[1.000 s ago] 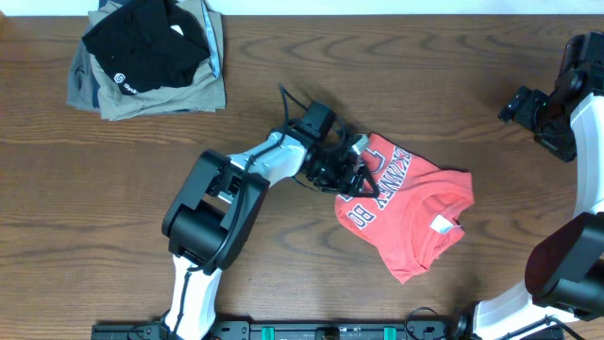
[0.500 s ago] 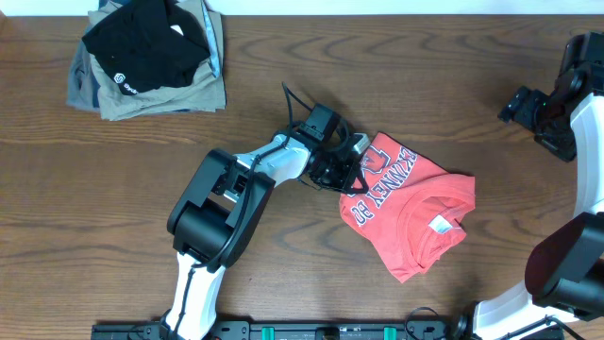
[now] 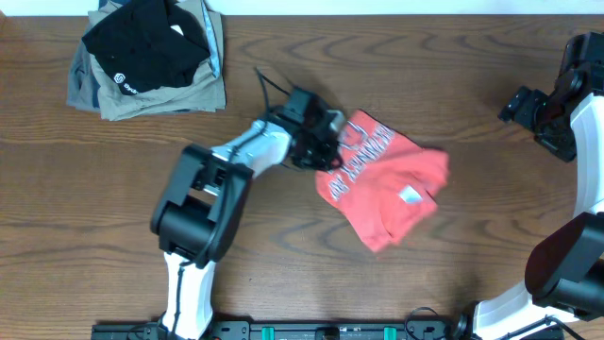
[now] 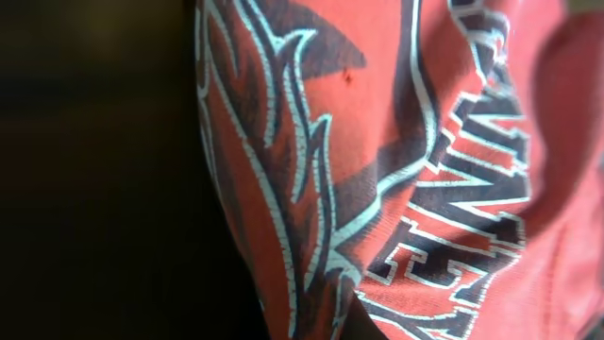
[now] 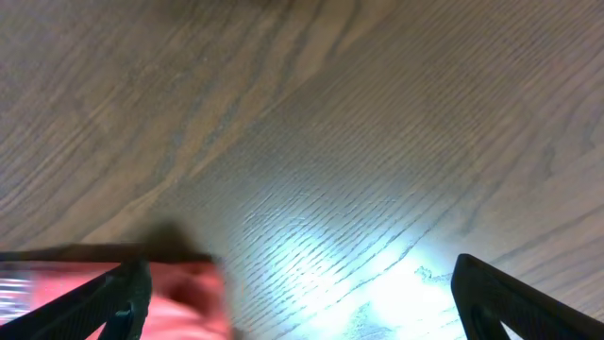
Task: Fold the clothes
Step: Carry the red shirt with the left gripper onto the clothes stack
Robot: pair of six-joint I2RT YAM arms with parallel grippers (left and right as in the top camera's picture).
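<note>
- Since a second ago, the shirt (image 3: 387,184) and the left arm (image 3: 250,149) have been shifting left and toward the counter's far edge in the overhead view. The left jaws, open then, are now clamping the shirt's left edge.
- Overhead: the shirt is lying crumpled at mid-counter (image 3: 283,269), with the lettering up and the white tag (image 3: 411,195) showing. The right jaws are hanging open at the right edge, well apart from it. A black garment (image 3: 146,47) is sitting on a khaki garment (image 3: 160,97) at the far left corner.
- Left wrist: printed red fabric (image 4: 425,189) is filling the view, close to the lens, and the jaws themselves are not showing.
- Right wrist: both fingers (image 5: 113,297) are standing wide apart over bare wood, with a blurred bit of shirt (image 5: 189,293) showing at lower left.
</note>
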